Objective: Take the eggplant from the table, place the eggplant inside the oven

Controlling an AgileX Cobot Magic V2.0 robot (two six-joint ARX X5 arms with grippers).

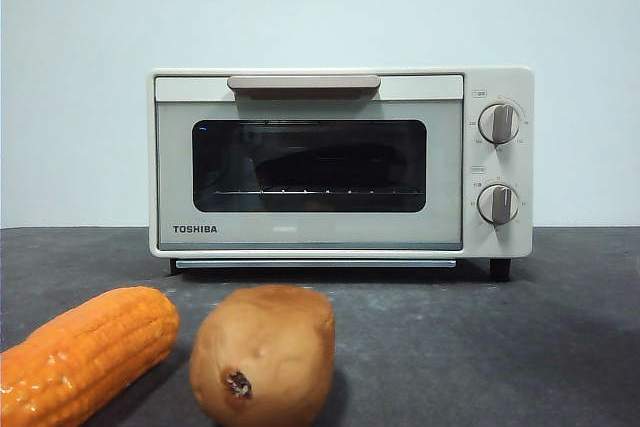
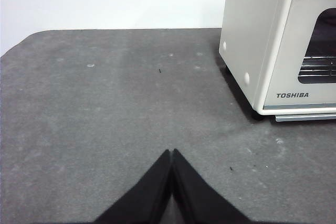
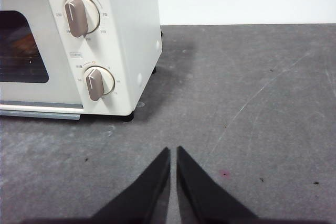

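A: Left to right across the table (image 1: pixel 560 347), seen from the front: an orange corn cob (image 1: pixel 85 352) at the near left, a brown potato (image 1: pixel 263 352) just beside it, and behind them the cream oven (image 1: pixel 310 237) with its door shut and its bar handle (image 1: pixel 303 82) at the top.

B: And the eggplant?

A: It is not on the table in any view. Through the dark glass there is a long dark shape (image 1: pixel 325 167) lying on the wire rack (image 1: pixel 320 190). That is likely the eggplant, though the window is too dim to be sure.

B: The arms?

A: Neither shows in the front view. The left gripper (image 2: pixel 172 153) sits low over bare table off the oven's left side, jaws pressed together, holding nothing. The right gripper (image 3: pixel 173 150) sits off the oven's right side, near the two knobs (image 3: pixel 81 17), jaws closed to a thin slit, also empty-handed. Both are well apart from the oven.

B: So how far along?

A: By my reading, the job looks finished or nearly so: eggplant seemingly inside, door closed, both arms clear. Nothing appears left, unless that shape is not the eggplant.
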